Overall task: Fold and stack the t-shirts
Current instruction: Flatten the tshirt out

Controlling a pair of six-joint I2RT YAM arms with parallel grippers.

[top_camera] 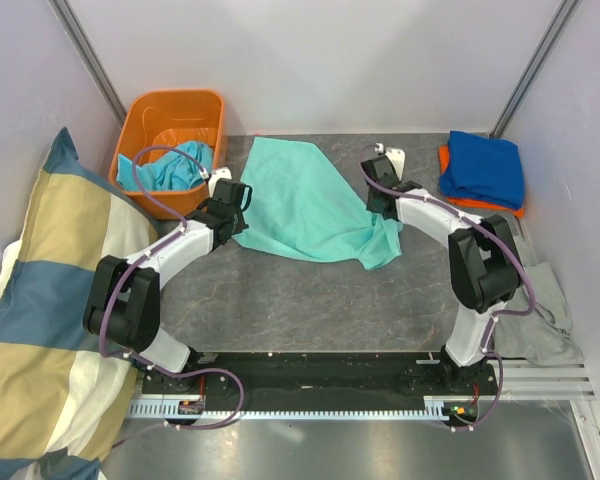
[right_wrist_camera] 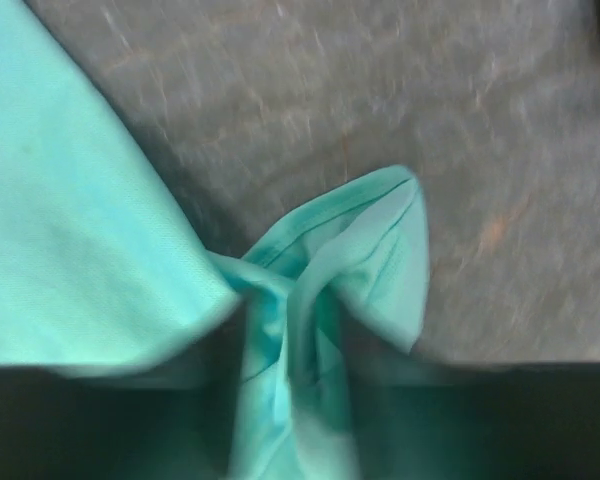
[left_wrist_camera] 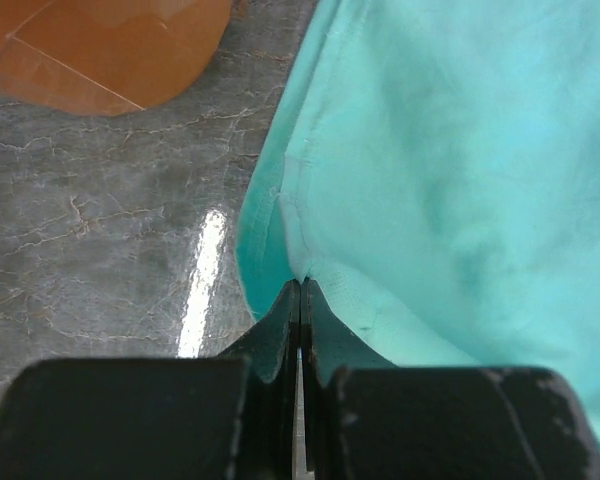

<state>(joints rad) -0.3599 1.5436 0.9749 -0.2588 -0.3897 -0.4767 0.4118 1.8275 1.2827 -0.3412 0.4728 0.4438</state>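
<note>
Mint-teal t-shirt (top_camera: 305, 200) lies spread and rumpled at the middle of the dark table (top_camera: 310, 300) in the top view, its near right corner bunched. The left pincer (top_camera: 242, 197) sits at its left edge and the right pincer (top_camera: 378, 207) at its right edge; the left fingers are shut and the right ones are opening at the bunched corner. Turquoise t-shirts (top_camera: 175, 165) are heaped in the orange bin (top_camera: 170, 115) at the far left. A folded royal blue t-shirt (top_camera: 483, 168) rests on an orange t-shirt (top_camera: 492, 209) at the far right, which shows only as a thin rim. The striped pillow (top_camera: 40, 300) is cut off by the left border.

From the left wrist, the pincer is clenched, fingers pressed flat together, with the shirt's hem nipped at the tips. The shirt fills the right side, and a corner of the bin shows at the upper left.

From the right wrist, everything is blurred. A gathered fold of the shirt runs between the dark fingers, which are opening around it.
</note>
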